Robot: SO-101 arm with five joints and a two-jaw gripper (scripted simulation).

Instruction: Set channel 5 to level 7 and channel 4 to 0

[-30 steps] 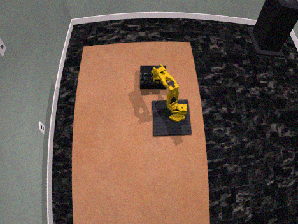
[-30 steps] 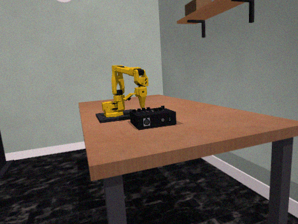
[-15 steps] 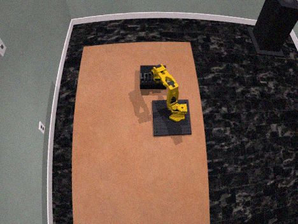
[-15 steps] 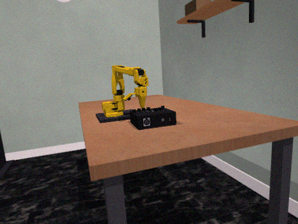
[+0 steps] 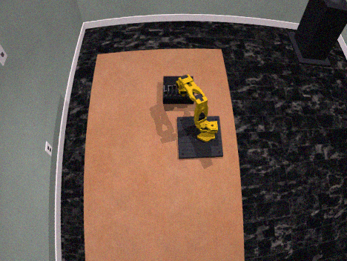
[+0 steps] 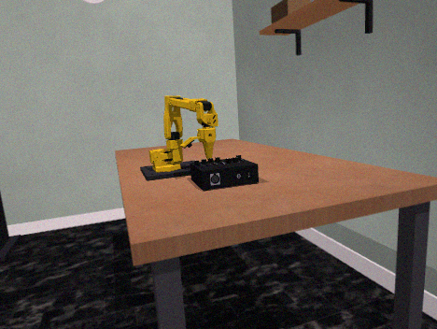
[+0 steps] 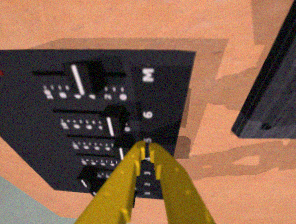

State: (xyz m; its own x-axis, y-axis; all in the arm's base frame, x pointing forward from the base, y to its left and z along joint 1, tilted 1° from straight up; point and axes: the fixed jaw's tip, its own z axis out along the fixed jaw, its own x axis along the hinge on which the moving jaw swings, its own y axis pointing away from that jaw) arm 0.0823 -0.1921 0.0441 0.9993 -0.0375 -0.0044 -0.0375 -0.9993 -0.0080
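Pincer [image 5: 180, 93] [image 6: 209, 158] [image 7: 149, 150] closed, empty, near channel 5's fader [image 7: 121, 153]. Likely lining up; next: push it toward 7.

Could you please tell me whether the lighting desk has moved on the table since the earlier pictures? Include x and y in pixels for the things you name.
No. The lighting desk [image 5: 178, 100] [image 6: 225, 175] [image 7: 170, 75] sits in the same place beside the arm's base plate [image 5: 183, 152] [image 6: 148, 175] [image 7: 270, 112] in the top view.
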